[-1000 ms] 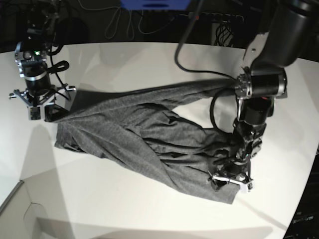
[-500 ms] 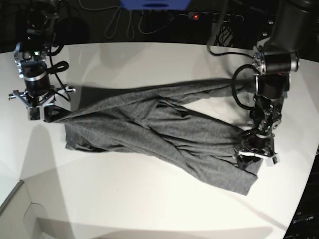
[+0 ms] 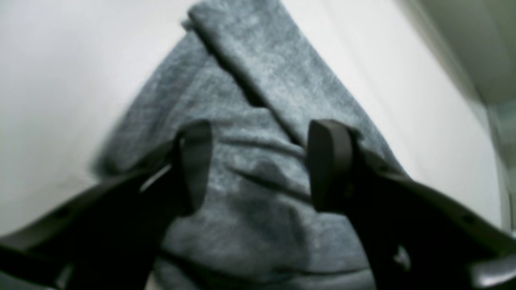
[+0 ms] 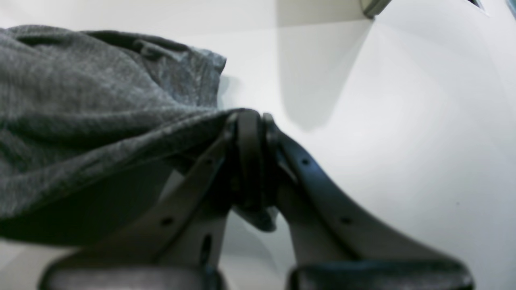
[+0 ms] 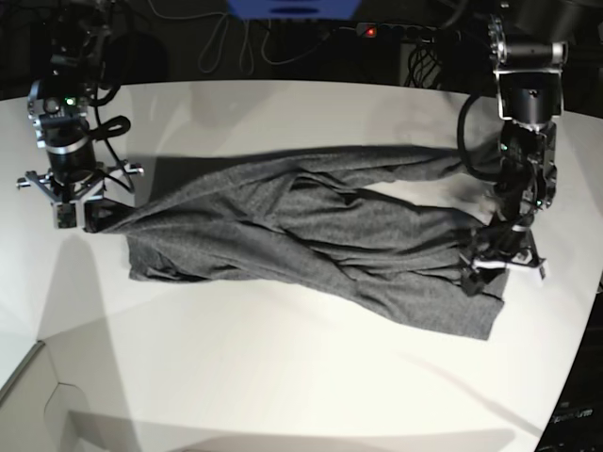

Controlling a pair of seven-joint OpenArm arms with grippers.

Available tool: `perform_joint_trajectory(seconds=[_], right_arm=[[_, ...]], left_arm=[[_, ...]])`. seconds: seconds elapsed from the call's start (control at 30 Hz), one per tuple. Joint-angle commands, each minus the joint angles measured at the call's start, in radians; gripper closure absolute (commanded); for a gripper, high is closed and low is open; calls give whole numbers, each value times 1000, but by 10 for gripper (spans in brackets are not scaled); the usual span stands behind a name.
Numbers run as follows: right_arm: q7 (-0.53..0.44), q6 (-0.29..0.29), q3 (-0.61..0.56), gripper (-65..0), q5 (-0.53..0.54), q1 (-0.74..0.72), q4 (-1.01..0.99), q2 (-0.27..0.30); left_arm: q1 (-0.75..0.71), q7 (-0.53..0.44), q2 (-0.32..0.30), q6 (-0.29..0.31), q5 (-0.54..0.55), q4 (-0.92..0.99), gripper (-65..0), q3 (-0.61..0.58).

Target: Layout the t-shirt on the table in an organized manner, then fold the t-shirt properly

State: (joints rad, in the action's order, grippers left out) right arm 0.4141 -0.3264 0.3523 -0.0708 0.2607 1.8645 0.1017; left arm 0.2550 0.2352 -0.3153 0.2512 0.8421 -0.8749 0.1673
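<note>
My left gripper (image 3: 258,165) stands with its jaws spread apart over a bunched end of the t-shirt (image 3: 258,121). The dark, smooth-faced fingers (image 3: 328,161) straddle the cloth with knit showing in the gap between them; they pinch nothing. The fabric here is heathered grey soft knit, creased into shallow ridges, with one flat folded band running away from the fingers toward the far side. White table (image 3: 60,80) lies bare on both sides of that band.

My right gripper (image 4: 252,157) is clenched on a corner of the t-shirt (image 4: 80,108); the two dark fingers meet with a thin tab of cloth squeezed between them. From that pinch the knit rises in a taut ridge and spreads into a rumpled mass to one side. The other side is smooth white table (image 4: 403,141), matte, crossed only by soft shadows.

In the base view the t-shirt (image 5: 311,231) stretches as a long twisted strip across the middle of the table (image 5: 283,377), from my right gripper (image 5: 89,215) at that view's left to my left gripper (image 5: 497,262) at its right. Wide bare tabletop lies in front of the garment; a narrower strip lies behind it up to the curved far edge, where cables (image 5: 226,42) hang in the dark background.
</note>
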Motion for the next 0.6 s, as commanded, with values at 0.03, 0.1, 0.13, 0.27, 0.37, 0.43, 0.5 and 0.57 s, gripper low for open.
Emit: perform_joint_trajectory(seconds=[0.03,0.1,0.13,0.27,0.37,0.43,0.5,0.57], right_arm=[[-28,8,4,0,4,-8,17,10],[-28,8,4,0,4,-8,17,10],[-28,8,4,0,4,-8,17,10],[-28,8,4,0,4,-8,17,11],[-28,8,4,0,4,-8,17,11],[-27,8,4,0,4,-8,17,11],[-27,8,4,0,4,-8,17,11],[-25,8,4,0,4,-8,17,11]], left_arm=[[40,-27,-15,15,13,-25,-371,2],[56,-32,-12,15,13,-23,-371,2],[68,-32,-11,15,13,-22,-371,2],[108,-33,-8,13,13,41,-371,2],[169,-33,-6,13,13,173,-371,2],[203,-33,-6,13,15,237,-371,2],[221,-35,-6,13,15,280,-371,2],[229,-35,-6,15,15,299,-371,2]])
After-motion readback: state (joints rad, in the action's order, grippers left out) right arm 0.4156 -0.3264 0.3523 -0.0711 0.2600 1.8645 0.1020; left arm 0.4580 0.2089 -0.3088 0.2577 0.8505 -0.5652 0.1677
